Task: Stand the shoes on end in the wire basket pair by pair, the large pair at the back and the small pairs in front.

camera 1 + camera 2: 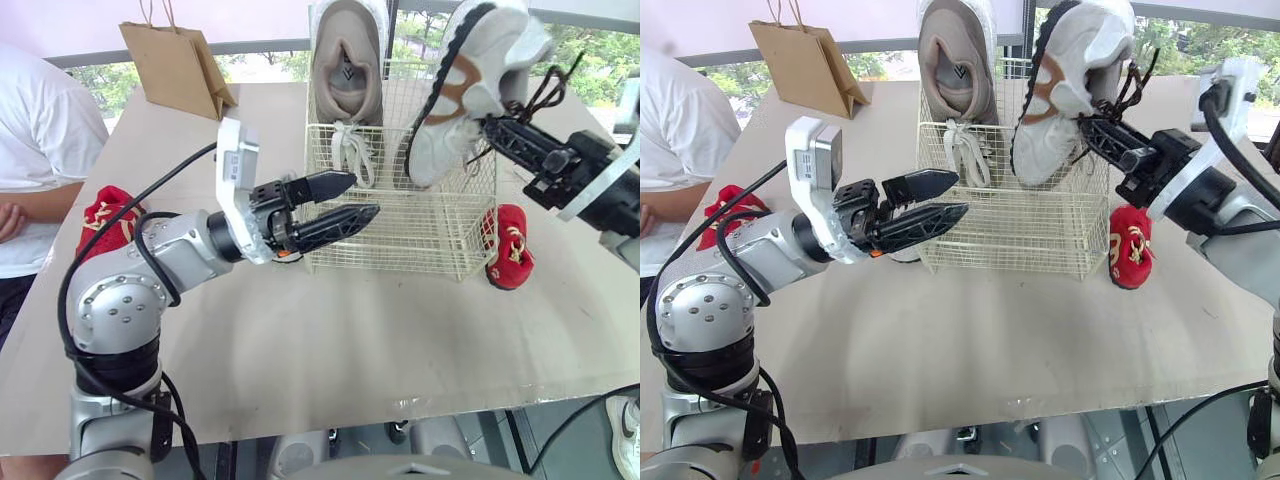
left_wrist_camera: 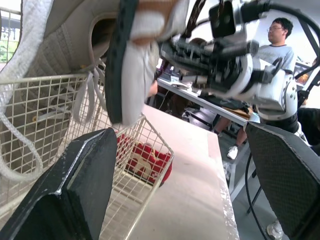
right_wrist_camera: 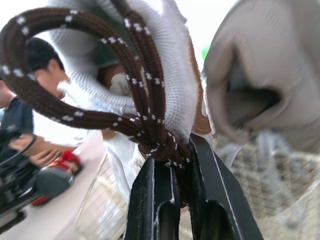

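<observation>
The white wire basket (image 1: 420,232) stands at the back middle of the table. A large beige shoe (image 1: 346,60) stands on end in its back left part. My right gripper (image 1: 492,126) is shut on the brown laces (image 3: 150,107) of a large white shoe (image 1: 472,75), holding it tilted above the basket's right side. My left gripper (image 1: 352,200) is open and holds nothing, just in front of the basket's left front corner. One small red shoe (image 1: 509,246) lies against the basket's right side, and another (image 1: 106,214) lies at the table's left edge.
A brown paper bag (image 1: 180,65) stands at the back left of the table. A person in a white shirt (image 1: 40,150) sits at the left edge beside the red shoe. The table's front edge (image 1: 400,405) is near me.
</observation>
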Controlling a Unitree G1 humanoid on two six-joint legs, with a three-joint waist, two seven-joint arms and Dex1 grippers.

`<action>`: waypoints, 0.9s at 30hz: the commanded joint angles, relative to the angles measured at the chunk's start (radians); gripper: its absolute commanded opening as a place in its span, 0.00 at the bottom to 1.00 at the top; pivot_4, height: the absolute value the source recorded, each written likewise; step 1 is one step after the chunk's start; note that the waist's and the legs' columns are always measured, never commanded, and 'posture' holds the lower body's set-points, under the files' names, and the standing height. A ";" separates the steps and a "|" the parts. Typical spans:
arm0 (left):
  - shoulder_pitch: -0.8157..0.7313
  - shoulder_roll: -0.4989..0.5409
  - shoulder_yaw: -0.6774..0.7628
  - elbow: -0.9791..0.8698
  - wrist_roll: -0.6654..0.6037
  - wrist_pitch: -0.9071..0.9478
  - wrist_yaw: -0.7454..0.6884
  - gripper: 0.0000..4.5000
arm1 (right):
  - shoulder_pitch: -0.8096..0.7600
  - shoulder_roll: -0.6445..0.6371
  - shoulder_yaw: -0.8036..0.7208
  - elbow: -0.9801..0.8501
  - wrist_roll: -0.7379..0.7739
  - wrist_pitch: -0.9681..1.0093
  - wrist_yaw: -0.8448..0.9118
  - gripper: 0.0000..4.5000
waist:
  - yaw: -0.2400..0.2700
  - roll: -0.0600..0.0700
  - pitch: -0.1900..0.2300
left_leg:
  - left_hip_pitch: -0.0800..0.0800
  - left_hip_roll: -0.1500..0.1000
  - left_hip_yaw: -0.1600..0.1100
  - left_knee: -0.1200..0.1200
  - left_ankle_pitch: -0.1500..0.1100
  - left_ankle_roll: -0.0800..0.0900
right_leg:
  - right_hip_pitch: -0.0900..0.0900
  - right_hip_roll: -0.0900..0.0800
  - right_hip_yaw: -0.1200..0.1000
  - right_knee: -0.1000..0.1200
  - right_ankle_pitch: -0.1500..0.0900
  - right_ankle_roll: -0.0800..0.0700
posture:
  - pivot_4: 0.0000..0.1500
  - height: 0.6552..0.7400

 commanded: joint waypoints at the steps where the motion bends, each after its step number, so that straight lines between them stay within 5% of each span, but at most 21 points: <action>1: 0.063 0.035 0.028 -0.093 0.036 -0.052 -0.049 0.98 | 0.034 -0.013 -0.049 -0.090 -0.098 -0.050 -0.012 0.00 | 0.000 0.000 0.000 | 0.000 0.000 0.000 0.000 0.001 -0.002 | 0.000 0.000 0.000 0.000 0.000 0.000 | 1.00 1.00; 10: 0.312 0.066 0.079 -0.218 0.160 -0.193 -0.129 0.98 | 0.115 0.080 0.044 -0.213 -0.385 -0.088 -0.108 0.00 | 0.000 0.001 0.000 | -0.001 0.001 0.000 0.000 -0.002 -0.007 | 0.000 -0.005 0.000 -0.003 0.000 0.001 | 1.00 1.00; 19: 0.364 0.043 0.068 -0.218 0.248 -0.309 -0.149 0.98 | 0.179 0.160 0.200 -0.220 -0.652 -0.033 -0.148 0.00 | 0.000 0.002 0.000 | -0.001 0.001 0.001 -0.001 -0.001 -0.009 | -0.001 -0.002 -0.001 -0.003 0.000 0.001 | 1.00 1.00; 27: 0.393 0.008 0.069 -0.163 0.320 -0.366 -0.146 0.98 | 0.204 0.241 0.221 -0.201 -0.612 0.070 -0.147 0.00 | 0.000 0.003 0.000 | -0.001 0.001 0.001 -0.001 -0.002 -0.008 | -0.001 -0.001 -0.001 -0.004 0.000 0.001 | 1.00 1.00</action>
